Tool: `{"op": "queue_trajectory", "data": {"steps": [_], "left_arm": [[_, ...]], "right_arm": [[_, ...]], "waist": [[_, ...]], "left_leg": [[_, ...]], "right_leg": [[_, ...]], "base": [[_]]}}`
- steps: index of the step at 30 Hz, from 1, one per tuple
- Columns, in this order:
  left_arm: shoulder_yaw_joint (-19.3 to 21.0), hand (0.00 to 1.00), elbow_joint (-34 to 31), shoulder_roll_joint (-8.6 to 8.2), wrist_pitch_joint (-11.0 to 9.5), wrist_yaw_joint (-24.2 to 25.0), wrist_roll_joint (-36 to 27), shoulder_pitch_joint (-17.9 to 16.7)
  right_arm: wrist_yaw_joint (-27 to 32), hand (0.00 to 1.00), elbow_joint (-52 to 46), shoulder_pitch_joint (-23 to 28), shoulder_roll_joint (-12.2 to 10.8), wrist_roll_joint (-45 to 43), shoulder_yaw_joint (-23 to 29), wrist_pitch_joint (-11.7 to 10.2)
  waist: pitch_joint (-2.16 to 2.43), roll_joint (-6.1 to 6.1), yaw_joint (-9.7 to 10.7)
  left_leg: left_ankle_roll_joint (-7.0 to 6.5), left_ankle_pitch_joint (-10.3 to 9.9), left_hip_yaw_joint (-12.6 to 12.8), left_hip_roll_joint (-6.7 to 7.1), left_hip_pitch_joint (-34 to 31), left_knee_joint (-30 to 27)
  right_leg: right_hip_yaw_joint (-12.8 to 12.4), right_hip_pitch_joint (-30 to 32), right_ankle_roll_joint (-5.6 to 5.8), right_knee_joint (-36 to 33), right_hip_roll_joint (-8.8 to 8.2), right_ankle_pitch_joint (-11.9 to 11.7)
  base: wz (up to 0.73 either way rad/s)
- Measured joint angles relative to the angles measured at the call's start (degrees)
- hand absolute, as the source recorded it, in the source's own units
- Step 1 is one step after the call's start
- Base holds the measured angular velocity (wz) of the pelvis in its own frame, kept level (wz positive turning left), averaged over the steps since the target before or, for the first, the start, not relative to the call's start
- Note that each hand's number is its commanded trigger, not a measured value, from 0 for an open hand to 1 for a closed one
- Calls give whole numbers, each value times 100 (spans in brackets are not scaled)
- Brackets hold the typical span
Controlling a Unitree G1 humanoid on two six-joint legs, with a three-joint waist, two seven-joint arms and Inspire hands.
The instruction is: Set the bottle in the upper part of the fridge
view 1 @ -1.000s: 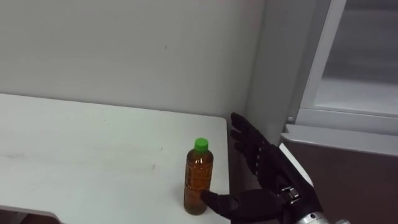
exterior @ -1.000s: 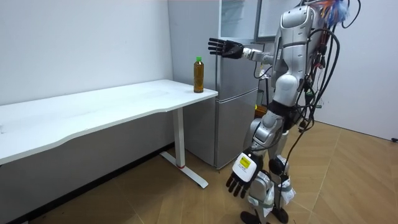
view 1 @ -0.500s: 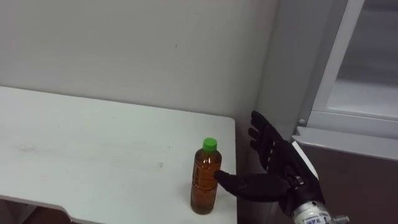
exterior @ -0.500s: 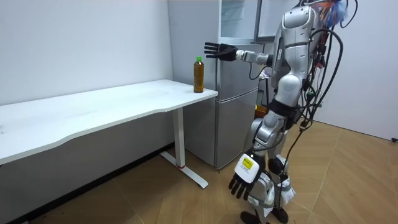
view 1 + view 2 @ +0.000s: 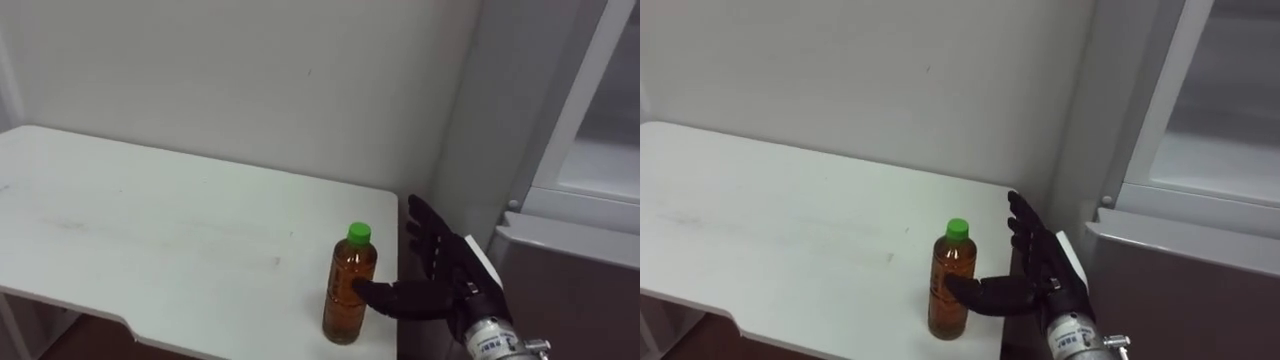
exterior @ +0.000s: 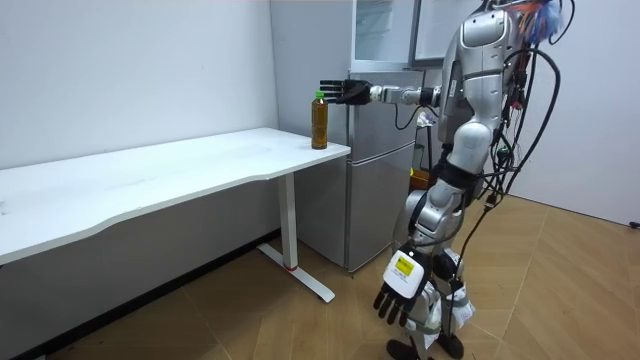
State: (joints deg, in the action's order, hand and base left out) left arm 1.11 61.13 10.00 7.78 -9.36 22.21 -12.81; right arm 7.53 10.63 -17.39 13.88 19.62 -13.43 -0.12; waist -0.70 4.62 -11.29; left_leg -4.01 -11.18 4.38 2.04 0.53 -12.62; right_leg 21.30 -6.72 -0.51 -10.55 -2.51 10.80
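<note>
One bottle (image 5: 350, 285), amber liquid and green cap (image 5: 359, 234), stands upright on the table (image 5: 150, 230) at the corner nearest the fridge (image 5: 580, 290), close to the front edge. Nothing else is on that part of the top, so the approach is clear. The right hand (image 5: 432, 270) is level with the bottle's body on its fridge side, palm turned toward it. Its fingers are spread straight behind and the thumb (image 5: 378, 293) reaches across the front of the bottle. It's fully open and holds nothing. The thumb overlaps the bottle's side in both eye views, so I can't tell whether it touches. This reads as a pre-grasp: the span is set wide so the bottle ends up between thumb and fingers, at mid-body below the shoulder where the wall is straight and the hold is stable. The arm comes in from the fridge side, probably so the carry to the fridge is short. The room view shows the robot standing beyond the table end, by the fridge, right arm stretched out level. The left hand (image 6: 398, 290) hangs low by the leg with fingers relaxed, idle and empty. The upper compartment looks open, with a white shelf (image 5: 600, 170) showing at the right, so no door step seems needed first. The risk is a thumb push tipping the bottle toward the edge before the fingers close.
</note>
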Motion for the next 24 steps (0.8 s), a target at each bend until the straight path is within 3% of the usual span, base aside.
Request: {"op": "queue_trajectory", "data": {"steps": [2, 7, 15, 24], "left_arm": [[-36, 0, -39, -3, 57, 0, 0, -11], [-70, 0, -51, -39, 191, 2, 0, -33], [-86, 0, -55, -30, 226, 9, 0, -49], [-185, 0, -105, -29, 336, 120, -3, -45]], "right_arm": [[27, 0, 0, 0, 0, 0, -28, 28], [181, 0, 8, -9, -22, 13, -111, 105], [456, 0, 787, -377, -30, 291, -111, 153], [616, 0, 1000, -401, -49, 342, -111, 154]], "waist": [[-7, -25, -9], [38, -102, -37], [42, -93, -64], [37, -105, -115]], "left_leg": [[0, 0, -8, 2, -7, -11], [-12, 19, -54, 30, -7, -10], [-51, 59, -129, 91, -2, -12], [-60, 95, -208, 124, -51, -13]], "right_leg": [[-3, 1, 0, 0, 0, 0], [-65, -8, 2, 1, -10, 2], [1, -41, 18, -6, -61, 13], [83, -22, 19, -3, -86, 14]], "base": [[0], [2], [5], [4]]}}
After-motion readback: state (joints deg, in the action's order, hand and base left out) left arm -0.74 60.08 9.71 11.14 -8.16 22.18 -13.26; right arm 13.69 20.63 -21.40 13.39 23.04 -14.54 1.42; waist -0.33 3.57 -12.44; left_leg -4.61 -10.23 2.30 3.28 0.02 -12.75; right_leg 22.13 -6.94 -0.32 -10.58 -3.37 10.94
